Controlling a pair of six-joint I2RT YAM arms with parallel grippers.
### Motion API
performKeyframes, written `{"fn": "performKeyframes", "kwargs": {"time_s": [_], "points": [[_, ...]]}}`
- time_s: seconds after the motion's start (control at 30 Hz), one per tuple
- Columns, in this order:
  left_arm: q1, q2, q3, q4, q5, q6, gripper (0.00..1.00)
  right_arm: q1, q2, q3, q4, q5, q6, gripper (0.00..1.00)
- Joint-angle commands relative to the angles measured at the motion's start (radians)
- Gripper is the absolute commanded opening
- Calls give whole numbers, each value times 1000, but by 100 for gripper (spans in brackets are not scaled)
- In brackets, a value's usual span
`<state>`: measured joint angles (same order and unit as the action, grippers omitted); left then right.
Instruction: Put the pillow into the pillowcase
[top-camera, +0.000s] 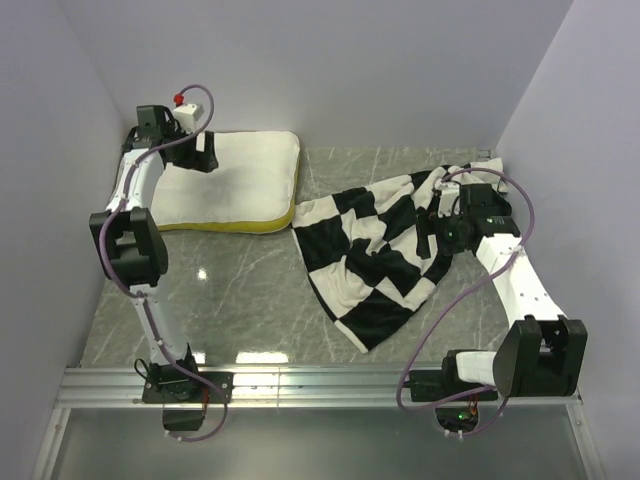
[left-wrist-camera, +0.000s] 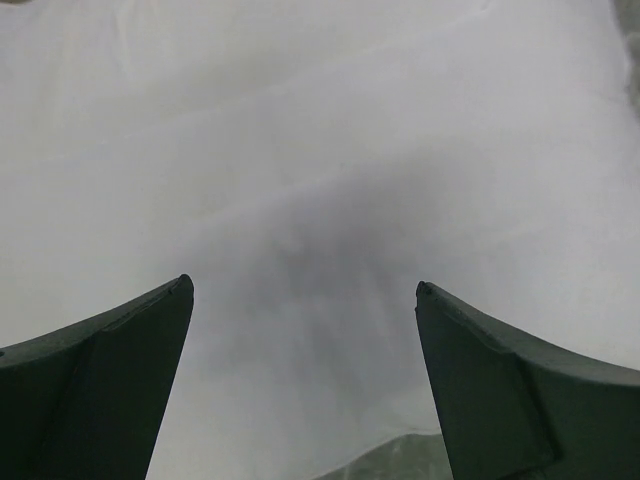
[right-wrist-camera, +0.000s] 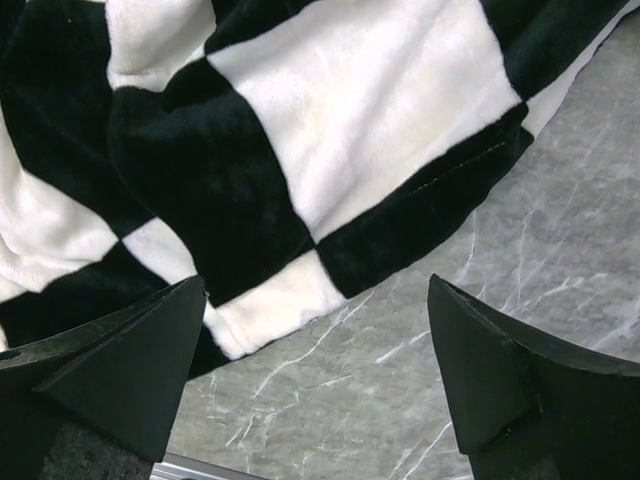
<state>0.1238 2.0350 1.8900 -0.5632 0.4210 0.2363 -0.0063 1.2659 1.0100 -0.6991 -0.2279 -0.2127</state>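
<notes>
**Both jaws gaping, pillow and case lying side by side**

I am looking down on a grey marbled table (top-camera: 250, 290) sitting in a corner of plain pale walls (top-camera: 350, 60). An aluminium rail (top-camera: 320, 385) is running along its near edge under the arm bases.

The left gripper (left-wrist-camera: 303, 290) is hanging over the pillow (left-wrist-camera: 320, 150) with its jaws spread wide and grasping nothing. White fabric is filling nearly everything ahead of and between the fingers, and only a sliver of table is showing at the near side of the jaws. I cannot tell whether the fingertips are touching the fabric.

The right gripper (right-wrist-camera: 317, 285) is likewise released and holding nothing. Its jaws are standing over bare table, and the pillowcase (right-wrist-camera: 300, 130) is lying rumpled just ahead of them, with one hemmed corner reaching toward the left finger.

From above, the far corner of the case is meeting the pillow's yellow band (top-camera: 230, 226), though I cannot tell whether they are touching. A white box with a red knob (top-camera: 188, 110) is mounted on the left wrist. A purple cable (top-camera: 505, 265) is looping beside the right arm.
</notes>
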Motion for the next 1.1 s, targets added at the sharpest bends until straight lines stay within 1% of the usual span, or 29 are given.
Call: {"fn": "performKeyframes", "kwargs": {"time_s": [0.0,0.07,0.23,0.27,0.33,0.37,0.43,0.47,0.5,0.57,0.6,0.77,0.9,0.93,1.0,1.07], "points": [[-3,91,96,19,21,63,99,2,24,29,23,10,10,99],[-3,166,125,16,10,101,99,2,35,35,20,15,9,98],[0,292,153,39,-16,147,99,2,52,45,13,30,3,98],[-1,344,191,30,-18,149,99,0,55,48,12,35,3,99],[-1,396,236,-24,-22,155,99,2,61,59,6,41,-2,99],[-1,440,280,-52,-21,161,98,2,62,65,3,44,-1,99],[-1,467,302,-90,-39,164,88,2,63,71,1,42,-1,98],[0,473,299,-104,-39,172,78,2,63,76,0,38,-1,98],[0,473,294,-116,-37,184,52,0,63,78,-3,36,-1,99],[0,452,268,-138,-47,199,30,2,64,85,-7,25,-1,98],[0,439,262,-153,-48,208,1,2,64,85,-10,18,-2,98],[14,266,222,-179,-34,179,0,2,61,101,-17,-19,-5,96],[16,134,239,-306,-59,155,0,2,52,114,-31,-39,-13,95],[16,75,209,-320,-73,141,0,2,49,119,-31,-42,-13,95],[16,9,160,-354,-100,114,0,2,46,122,-31,-51,-13,94],[19,-97,52,-362,-111,81,0,2,49,130,-33,-59,-10,93]]}}
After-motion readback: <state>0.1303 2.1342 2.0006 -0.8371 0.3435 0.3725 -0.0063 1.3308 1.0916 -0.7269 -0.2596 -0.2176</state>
